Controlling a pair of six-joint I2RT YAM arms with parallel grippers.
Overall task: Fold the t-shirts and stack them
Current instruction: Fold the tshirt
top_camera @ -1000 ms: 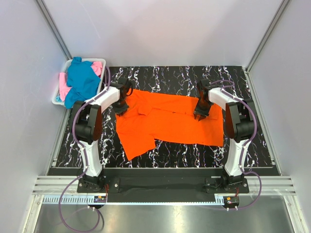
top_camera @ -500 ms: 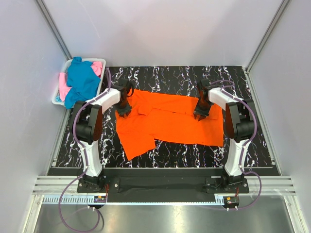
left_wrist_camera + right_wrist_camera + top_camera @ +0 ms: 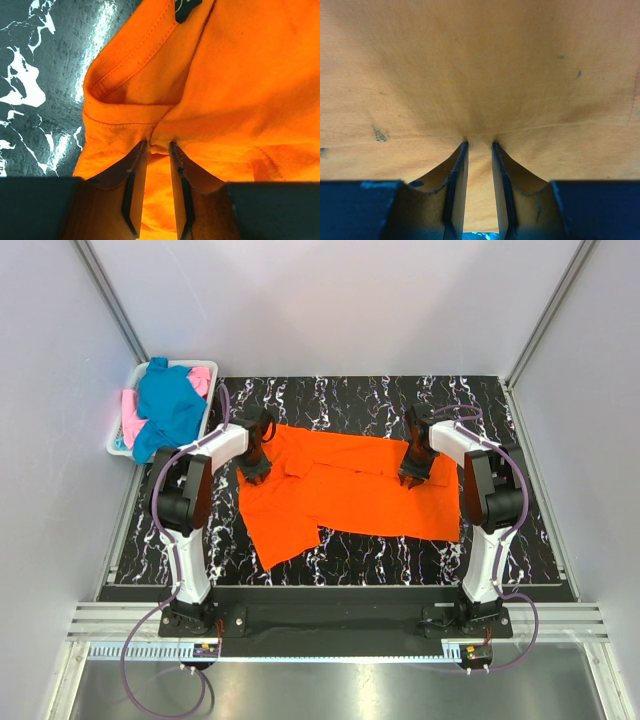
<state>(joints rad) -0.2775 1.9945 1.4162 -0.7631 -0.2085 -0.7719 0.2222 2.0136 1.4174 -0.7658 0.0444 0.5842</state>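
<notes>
The orange t-shirt [image 3: 350, 495] lies spread, partly folded, on the black marbled table [image 3: 350, 400]. My left gripper [image 3: 254, 472] is at its left edge by the collar. In the left wrist view the jaws [image 3: 159, 146] stand narrow, pinching a pucker of orange cloth [image 3: 240, 75] just below the neckband. My right gripper [image 3: 414, 478] is down on the shirt's right part. In the right wrist view the jaws [image 3: 480, 144] stand narrow, with cloth [image 3: 480, 65] gathered between the tips. The teal-blue t-shirt [image 3: 170, 410] and the pink t-shirt [image 3: 203, 378] lie heaped in the basket.
The white plastic basket [image 3: 115, 445] stands off the table's back left corner. Grey walls and metal frame posts close in the back and sides. Bare marbled table shows behind the shirt and along the front edge [image 3: 380, 550].
My left gripper has shifted slightly toward the near right along the shirt's collar edge. The right gripper has not moved.
</notes>
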